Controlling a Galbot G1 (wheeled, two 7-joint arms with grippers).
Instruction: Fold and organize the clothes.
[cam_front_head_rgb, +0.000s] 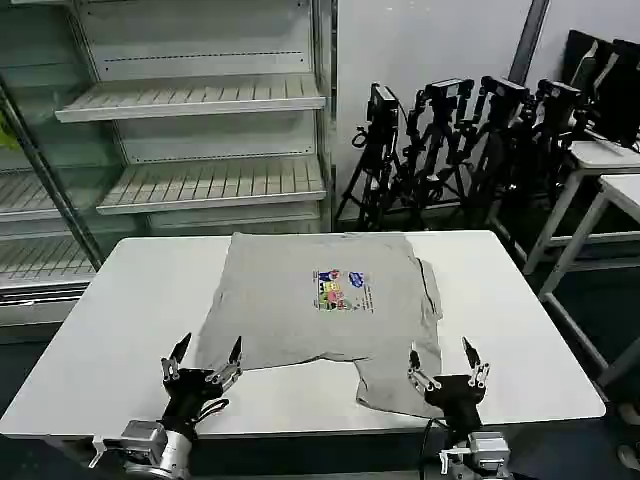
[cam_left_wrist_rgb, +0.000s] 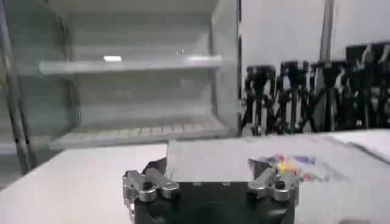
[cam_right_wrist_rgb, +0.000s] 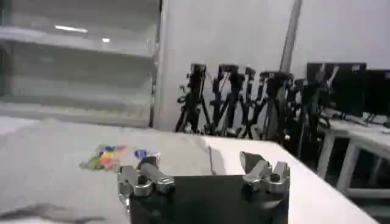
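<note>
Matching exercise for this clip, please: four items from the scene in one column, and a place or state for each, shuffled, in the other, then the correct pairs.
Things:
1. grey shirt
2. left gripper
3. right gripper
4. tripods

Places or states:
A. open, at the shirt's near right hem
B. standing on the floor beyond the table's far right corner
C. spread on the white table, chest print up
D. open, at the shirt's near left corner

Pairs: 1-C, 2-D, 3-A, 4-B
</note>
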